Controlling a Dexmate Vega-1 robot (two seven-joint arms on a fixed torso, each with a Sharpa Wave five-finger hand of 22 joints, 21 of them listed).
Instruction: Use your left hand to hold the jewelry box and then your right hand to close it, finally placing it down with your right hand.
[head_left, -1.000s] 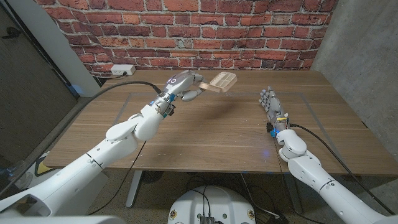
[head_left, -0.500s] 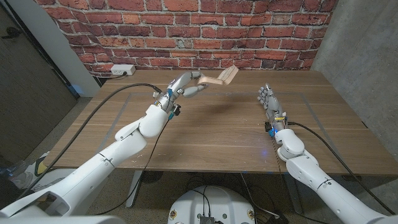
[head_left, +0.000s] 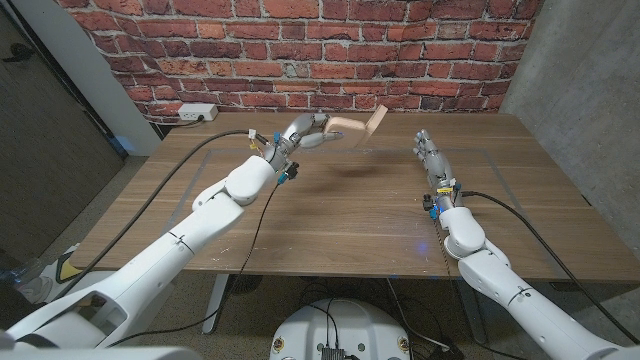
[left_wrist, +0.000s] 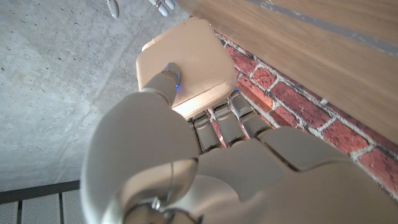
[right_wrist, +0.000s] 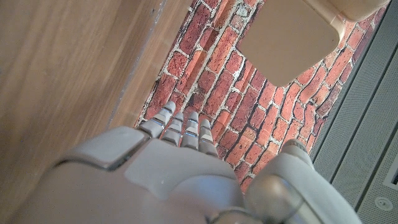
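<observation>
jewelry box (head_left: 358, 126) open, gripped aloft by left hand (head_left: 303, 134), right hand (head_left: 431, 158) apart.

The tan jewelry box (head_left: 358, 127) hangs above the table, lid seemingly open.

Box (head_left: 356, 126) small in head view, inside not visible, lid angle hard to tell. Left hand (head_left: 303, 133) fingers under box mostly hidden there. Left wrist view: box (left_wrist: 186, 65) underside only, opening faces away, hand (left_wrist: 186, 168) covers its near edge. Right wrist view: box (right_wrist: 298, 34) cut off by frame edge; right hand (right_wrist: 180, 162) palm side hidden.
</observation>
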